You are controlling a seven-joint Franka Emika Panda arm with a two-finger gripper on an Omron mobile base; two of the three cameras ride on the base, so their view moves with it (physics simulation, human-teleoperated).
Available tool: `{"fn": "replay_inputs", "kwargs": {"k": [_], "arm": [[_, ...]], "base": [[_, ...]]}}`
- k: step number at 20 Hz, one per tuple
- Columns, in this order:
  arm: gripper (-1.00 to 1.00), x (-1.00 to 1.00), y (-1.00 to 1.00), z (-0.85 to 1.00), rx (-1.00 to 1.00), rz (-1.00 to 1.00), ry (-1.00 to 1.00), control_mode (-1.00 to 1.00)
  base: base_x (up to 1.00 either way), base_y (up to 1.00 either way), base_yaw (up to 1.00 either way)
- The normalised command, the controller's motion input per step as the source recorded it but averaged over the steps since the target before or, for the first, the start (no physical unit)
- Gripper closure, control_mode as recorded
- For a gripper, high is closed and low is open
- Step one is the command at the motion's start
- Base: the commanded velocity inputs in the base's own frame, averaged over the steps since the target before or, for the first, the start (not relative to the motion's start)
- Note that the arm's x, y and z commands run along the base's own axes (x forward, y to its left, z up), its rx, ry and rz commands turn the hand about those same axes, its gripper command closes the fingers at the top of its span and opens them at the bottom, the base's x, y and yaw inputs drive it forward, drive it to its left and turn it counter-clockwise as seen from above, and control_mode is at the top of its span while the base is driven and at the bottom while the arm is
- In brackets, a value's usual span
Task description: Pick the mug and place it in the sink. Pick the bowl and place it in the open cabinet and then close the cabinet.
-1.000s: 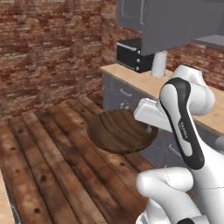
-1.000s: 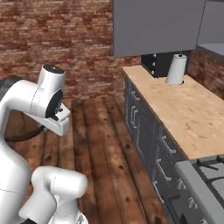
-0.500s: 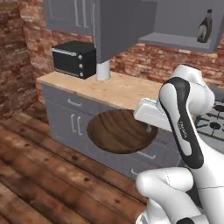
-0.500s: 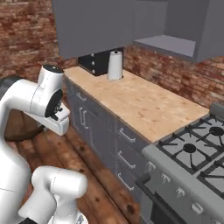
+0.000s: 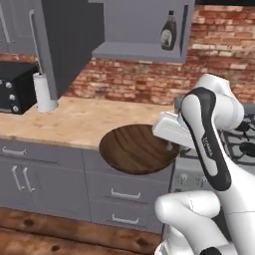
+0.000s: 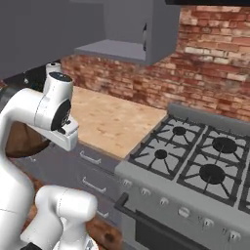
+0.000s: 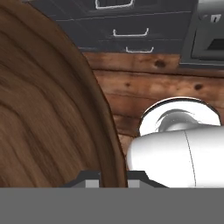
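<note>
Bowl step in hand; jaws of gripper (image 7: 113, 175) narrow, pinching rim of bowl (image 5: 137, 148), carried in air near counter (image 5: 74, 122) edge; cabinet (image 5: 142, 30) open above, far; next calls for lifting bowl onto shelf (image 5: 134, 52), left of bottle (image 5: 169, 32).

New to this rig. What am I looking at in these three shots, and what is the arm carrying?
It is a rendered kitchen with a white robot arm on a driving base. Two cameras ride on the base, behind the arm to its left and right; the third sits on the hand and looks along the gripper. The gripper is shut on the rim of the bowl, a wide wood-grain dish held in the air in front of the counter. On the counter stand a paper towel roll and a black oven. The cabinet above is open, with a bottle on its shelf. A stove is to the right.
</note>
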Motion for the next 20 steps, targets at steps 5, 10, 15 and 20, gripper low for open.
{"fn": "replay_inputs", "kwargs": {"k": [5,10,15,20], "arm": [[1.0,0.0,0.0,0.0,0.0,0.0,0.0,1.0],[1.0,0.0,0.0,0.0,0.0,0.0,0.0,1.0],[1.0,0.0,0.0,0.0,0.0,0.0,0.0,1.0],[1.0,0.0,0.0,0.0,0.0,0.0,0.0,1.0]], "base": [[0.41,0.16,-0.55],[0.32,0.64,-0.39],[0.47,0.65,-0.28],[0.79,0.22,-0.11]]}}
